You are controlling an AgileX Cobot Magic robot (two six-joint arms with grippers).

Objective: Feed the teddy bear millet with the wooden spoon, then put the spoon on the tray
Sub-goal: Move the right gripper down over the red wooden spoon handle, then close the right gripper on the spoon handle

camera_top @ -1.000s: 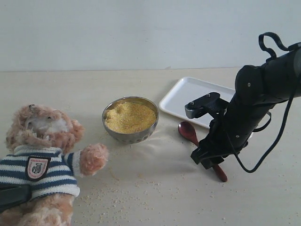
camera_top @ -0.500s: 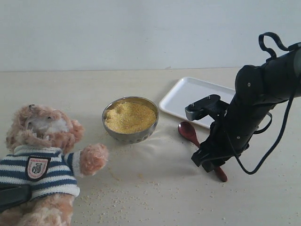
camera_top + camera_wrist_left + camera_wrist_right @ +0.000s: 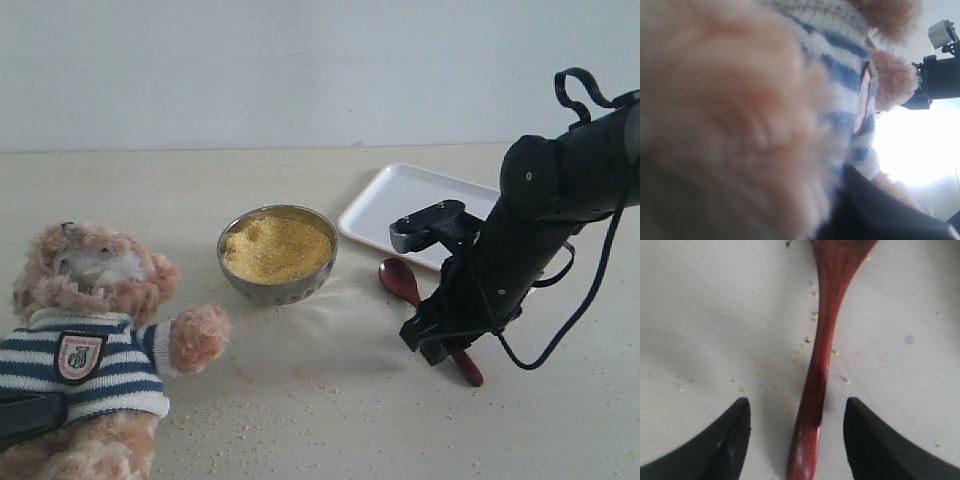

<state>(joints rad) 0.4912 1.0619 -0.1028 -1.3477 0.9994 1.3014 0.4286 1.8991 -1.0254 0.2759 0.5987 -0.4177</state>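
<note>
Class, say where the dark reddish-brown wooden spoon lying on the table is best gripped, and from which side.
Grip the dark reddish-brown wooden spoon by its slim handle near the end, from above. It lies flat on the table, and the narrow handle fits inside the open right gripper.

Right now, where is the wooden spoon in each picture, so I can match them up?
Exterior view: the wooden spoon lies right of the metal bowl, handle under the right end effector.
Left wrist view: not in it; the teddy bear fills most of it.
Right wrist view: centre of the picture, handle between the open fingers.
Shared landmark: the right end effector straddling the handle.
</note>
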